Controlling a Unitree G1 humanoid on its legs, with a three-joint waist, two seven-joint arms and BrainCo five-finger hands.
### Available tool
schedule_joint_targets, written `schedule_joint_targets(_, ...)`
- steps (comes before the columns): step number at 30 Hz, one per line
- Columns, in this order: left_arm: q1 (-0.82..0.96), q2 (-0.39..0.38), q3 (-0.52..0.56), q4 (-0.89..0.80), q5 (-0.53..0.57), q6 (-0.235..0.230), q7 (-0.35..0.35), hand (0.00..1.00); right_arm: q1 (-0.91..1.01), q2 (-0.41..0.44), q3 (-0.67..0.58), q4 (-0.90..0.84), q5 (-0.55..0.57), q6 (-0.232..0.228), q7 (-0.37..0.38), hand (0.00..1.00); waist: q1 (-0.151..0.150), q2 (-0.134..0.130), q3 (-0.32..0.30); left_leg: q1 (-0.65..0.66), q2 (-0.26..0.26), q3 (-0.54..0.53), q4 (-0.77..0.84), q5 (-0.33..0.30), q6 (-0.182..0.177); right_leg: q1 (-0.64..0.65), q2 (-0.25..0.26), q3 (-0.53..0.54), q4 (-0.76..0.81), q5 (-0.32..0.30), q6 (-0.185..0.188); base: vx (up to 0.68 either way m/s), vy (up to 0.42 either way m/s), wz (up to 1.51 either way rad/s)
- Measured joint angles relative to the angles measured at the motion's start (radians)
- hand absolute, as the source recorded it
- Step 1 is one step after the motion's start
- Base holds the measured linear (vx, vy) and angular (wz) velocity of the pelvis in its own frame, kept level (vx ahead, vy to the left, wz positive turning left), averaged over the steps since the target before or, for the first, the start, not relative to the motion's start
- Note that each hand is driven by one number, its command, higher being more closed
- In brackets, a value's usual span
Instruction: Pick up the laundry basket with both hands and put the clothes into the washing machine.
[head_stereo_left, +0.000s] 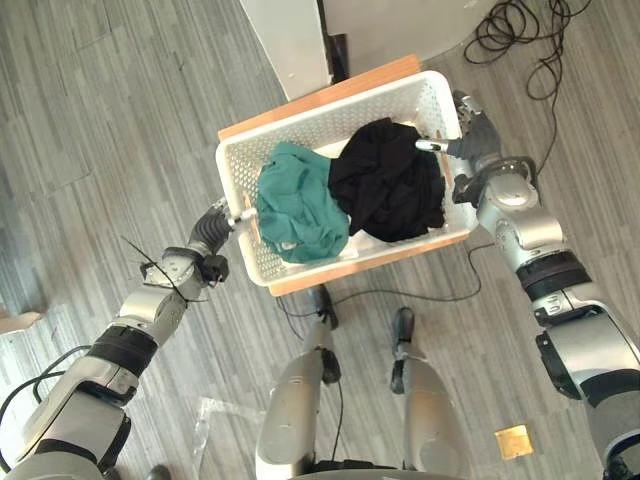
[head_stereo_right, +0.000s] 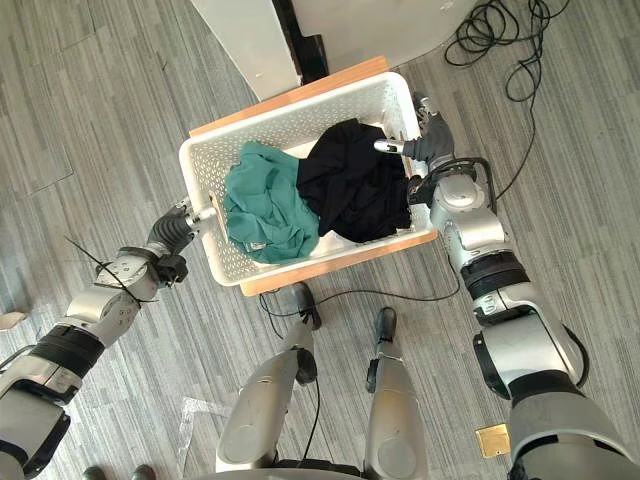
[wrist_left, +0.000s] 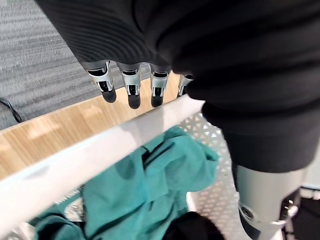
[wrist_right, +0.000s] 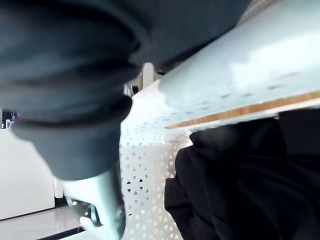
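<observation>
A white perforated laundry basket (head_stereo_left: 330, 108) rests on a low wooden table (head_stereo_left: 322, 93). Inside lie a teal garment (head_stereo_left: 300, 205) on the left and a black garment (head_stereo_left: 390, 180) on the right. My left hand (head_stereo_left: 208, 232) is open around the basket's left rim (wrist_left: 100, 152): its fingers (wrist_left: 132, 92) hang outside over the wood and the thumb (wrist_left: 265, 200) reaches inside by the teal cloth (wrist_left: 150, 190). My right hand (head_stereo_left: 478, 135) is open around the right rim (wrist_right: 240, 70), with its thumb (wrist_right: 100, 205) hooked inside beside the black garment (wrist_right: 250, 185).
A white appliance or cabinet (head_stereo_left: 290, 40) stands just beyond the table. Black cables (head_stereo_left: 520, 25) coil on the floor at the far right. A brass floor plate (head_stereo_left: 513, 441) and a clear plastic sheet (head_stereo_left: 215, 420) lie on the grey wood floor near me.
</observation>
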Motion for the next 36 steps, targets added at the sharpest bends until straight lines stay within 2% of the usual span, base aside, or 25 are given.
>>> schedule_joint_targets(4, -0.058, 0.012, -0.054, 0.078, 0.062, 0.005, -0.038, 0.00, -0.003, -0.036, 0.085, 0.003, 0.035, -0.012, 0.039, 0.00, 0.002, -0.003, -0.001, 0.001, 0.003, 0.027, 0.000, 0.000, 0.000, 0.000, 0.001, 0.000, 0.000, 0.000, 0.000, 0.00, 0.002, -0.01)
schedule_joint_targets(7, -0.122, -0.004, -0.082, 0.177, 0.135, 0.008, -0.041, 0.00, -0.019, -0.039, 0.159, 0.038, 0.059, -0.012, 0.063, 0.00, -0.004, -0.004, -0.002, 0.000, 0.008, 0.042, 0.000, -0.003, 0.001, -0.004, 0.003, 0.002, 0.000, 0.000, 0.000, -0.01, 0.005, -0.07)
schedule_joint_targets(10, -0.141, -0.009, -0.079, 0.249, 0.201, 0.008, -0.035, 0.00, -0.043, -0.040, 0.242, 0.058, 0.056, 0.003, 0.097, 0.00, -0.022, -0.006, -0.003, -0.002, 0.012, 0.053, -0.001, -0.005, 0.004, -0.010, 0.006, 0.002, 0.000, 0.000, 0.000, -0.01, 0.003, -0.08)
schedule_joint_targets(15, -0.174, -0.019, -0.067, 0.303, 0.258, 0.018, -0.033, 0.00, -0.051, -0.040, 0.335, 0.118, 0.052, 0.035, 0.145, 0.00, -0.022, -0.032, -0.016, -0.003, 0.022, 0.064, -0.001, -0.004, 0.004, -0.016, 0.014, 0.000, -0.002, 0.001, -0.001, -0.01, -0.007, -0.07)
schedule_joint_targets(22, -0.186, -0.051, -0.028, 0.310, 0.276, 0.025, -0.026, 0.00, -0.065, -0.053, 0.344, 0.145, -0.001, 0.055, 0.193, 0.00, -0.022, -0.037, -0.020, -0.011, 0.022, 0.048, 0.000, 0.002, 0.007, -0.015, 0.014, -0.021, -0.003, 0.001, -0.002, 0.02, -0.011, 0.06)
schedule_joint_targets(23, -0.189, -0.060, -0.023, 0.310, 0.285, 0.028, -0.018, 1.00, -0.074, -0.056, 0.350, 0.155, -0.021, 0.056, 0.199, 0.00, -0.022, -0.038, -0.020, -0.014, 0.022, 0.041, 0.000, 0.006, 0.008, -0.015, 0.015, -0.025, -0.003, 0.001, -0.002, 0.01, -0.012, 0.10)
schedule_joint_targets(24, -0.190, -0.069, -0.022, 0.310, 0.292, 0.029, -0.011, 1.00, -0.076, -0.058, 0.349, 0.159, -0.038, 0.061, 0.200, 0.00, -0.021, -0.039, -0.021, -0.016, 0.022, 0.038, 0.000, 0.007, 0.007, -0.015, 0.015, -0.027, -0.003, 0.001, -0.002, 0.01, -0.011, 0.08)
schedule_joint_targets(25, -0.190, -0.073, -0.019, 0.310, 0.293, 0.029, -0.010, 1.00, -0.077, -0.058, 0.348, 0.160, -0.048, 0.064, 0.200, 1.00, -0.020, -0.040, -0.021, -0.016, 0.022, 0.038, 0.000, 0.007, 0.006, -0.015, 0.015, -0.028, -0.003, 0.001, -0.002, 0.00, -0.010, 0.04)
schedule_joint_targets(29, -0.182, -0.116, 0.054, 0.309, 0.313, 0.047, 0.016, 1.00, -0.073, -0.031, 0.285, 0.180, -0.108, 0.071, 0.191, 1.00, -0.020, -0.043, -0.022, -0.018, 0.021, 0.035, 0.000, 0.007, 0.006, -0.015, 0.014, -0.028, -0.005, 0.001, -0.002, 0.00, 0.000, 0.00)
schedule_joint_targets(34, -0.134, -0.176, 0.161, 0.262, 0.343, 0.056, 0.076, 1.00, -0.034, 0.033, 0.113, 0.181, -0.144, 0.069, 0.089, 1.00, -0.017, -0.042, -0.022, -0.025, 0.021, 0.034, 0.000, 0.012, 0.008, -0.021, 0.015, -0.029, -0.006, 0.001, -0.002, 0.00, -0.001, 0.01)
schedule_joint_targets(36, -0.089, -0.204, 0.221, 0.205, 0.359, 0.055, 0.092, 1.00, 0.008, 0.049, 0.024, 0.129, -0.145, 0.069, 0.049, 1.00, -0.013, -0.043, -0.022, -0.034, 0.021, 0.034, 0.000, 0.013, 0.007, -0.030, 0.016, -0.028, -0.006, 0.002, -0.003, 0.00, 0.000, 0.00)
